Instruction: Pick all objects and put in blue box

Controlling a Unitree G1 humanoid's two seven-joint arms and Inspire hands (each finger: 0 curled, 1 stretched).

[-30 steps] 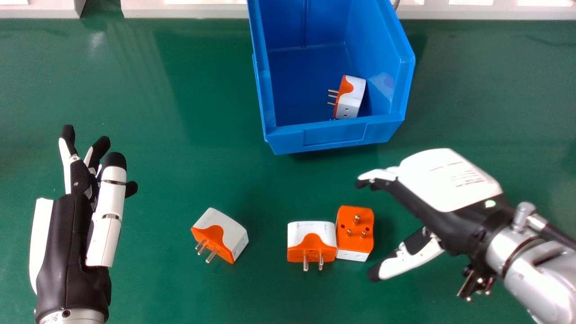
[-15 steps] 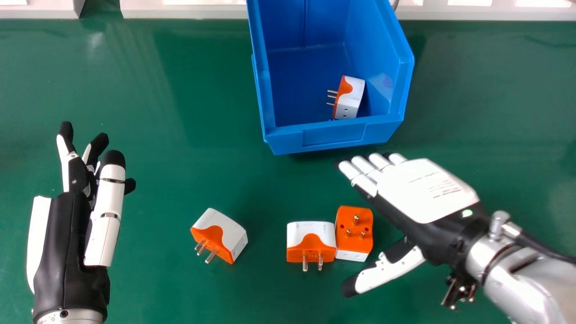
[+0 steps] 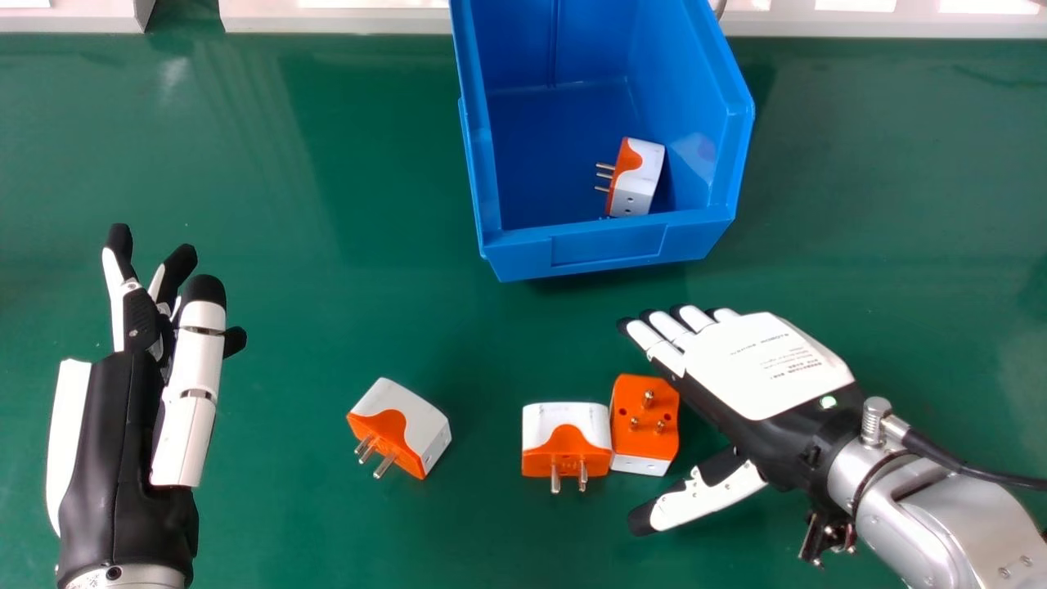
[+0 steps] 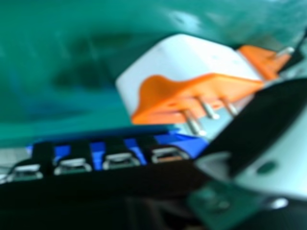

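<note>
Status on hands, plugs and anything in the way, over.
Right hand open, empty, beside prongs-up plug. Left hand open, empty. One plug in blue box, three outside. Neighbouring plug sits close, might crowd the grasp.

Black and white dress your right hand (image 3: 736, 413), its smooth white cover (image 3: 757, 352) carrying small dark print and its white fingers (image 3: 646, 336) tipped in black. A small green light (image 3: 828, 402) glows at its wrist end. Just behind the hand, a silver knob (image 3: 874, 415) stands by a black cable (image 3: 941, 460) on your silver, screw-dotted forearm (image 3: 941, 511); a metal bracket (image 3: 824, 536) sits on the thumb side. Your left hand (image 3: 123, 458) pairs a black body with white panels, above a silver wrist (image 3: 147, 575).
</note>
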